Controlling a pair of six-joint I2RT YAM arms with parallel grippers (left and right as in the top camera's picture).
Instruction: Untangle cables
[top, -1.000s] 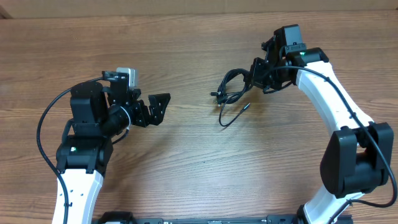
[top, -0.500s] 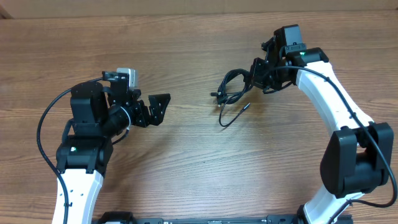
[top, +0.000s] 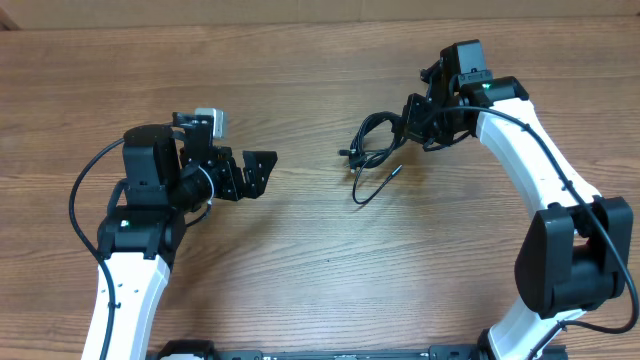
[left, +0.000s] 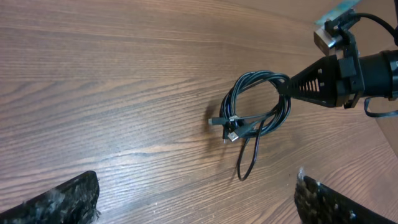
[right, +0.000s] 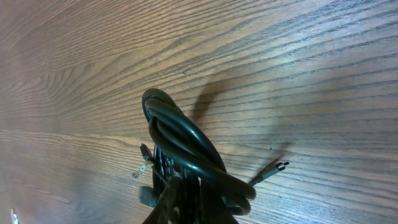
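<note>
The cables (top: 372, 140) are a small coiled black bundle with a loose looped tail, held above the wooden table right of centre. They also show in the left wrist view (left: 255, 112) and the right wrist view (right: 186, 155). My right gripper (top: 408, 122) is shut on the right side of the bundle; its fingers (right: 186, 205) pinch the coils. My left gripper (top: 255, 172) is open and empty, left of the bundle and pointing toward it; its two fingertips (left: 199, 202) frame the lower edge of the left wrist view.
The wooden table (top: 320, 260) is bare beneath the bundle. A thick black wire (top: 85, 190) loops beside the left arm. The table's back edge (top: 300, 25) runs along the top.
My left arm has shifted slightly right and toward the bundle. The right arm and the cables have not moved.
</note>
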